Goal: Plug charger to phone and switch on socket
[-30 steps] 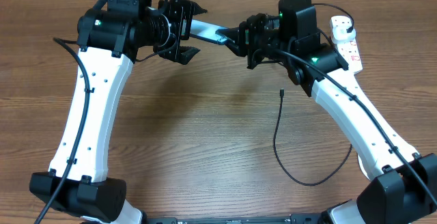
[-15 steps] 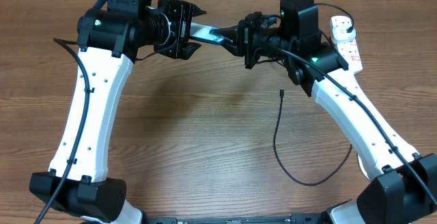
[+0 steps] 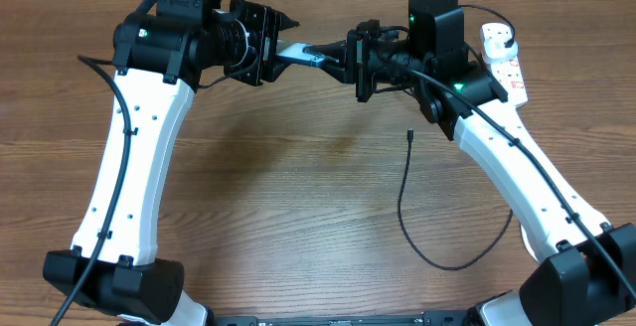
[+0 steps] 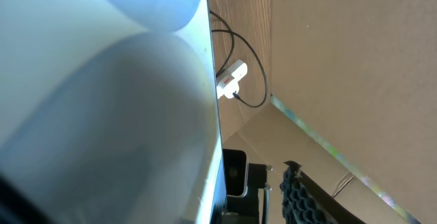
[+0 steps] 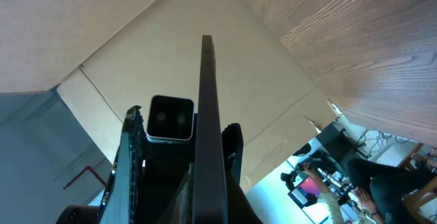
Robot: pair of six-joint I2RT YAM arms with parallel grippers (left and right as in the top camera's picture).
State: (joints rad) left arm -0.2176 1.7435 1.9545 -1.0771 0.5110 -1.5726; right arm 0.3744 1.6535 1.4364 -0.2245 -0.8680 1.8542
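1. Now one phone point(image 3: 308, 55) hangs above the surface point(image 3: 298, 207), clamped edge-on in the right pincer point(image 3: 345, 58).
2. The left pincer point(image 3: 278, 48) meets its other end; its grip cannot be told.
3. One charger point(image 3: 401, 192) lies loose mid-surface, and one socket point(image 3: 502, 58) sits at the far right edge.

Phone point(image 3: 301, 52): slim, dark-edged, pale blue screen. Lifted off counter near middle of far edge, long axis left-right, one long edge up. Right end pinched in right gripper point(image 3: 336, 56). Edge-on in right wrist view point(image 5: 207, 149).

Charger point(image 3: 402, 202): thin black cable, slack on wood right of centre. Small connector tip free, not in phone. Cable loops toward near edge, then passes under right arm.

Socket point(image 3: 503, 60): white strip with red markings, flat near far right corner, partly hidden. White plug seated at far end. Switch state unreadable.
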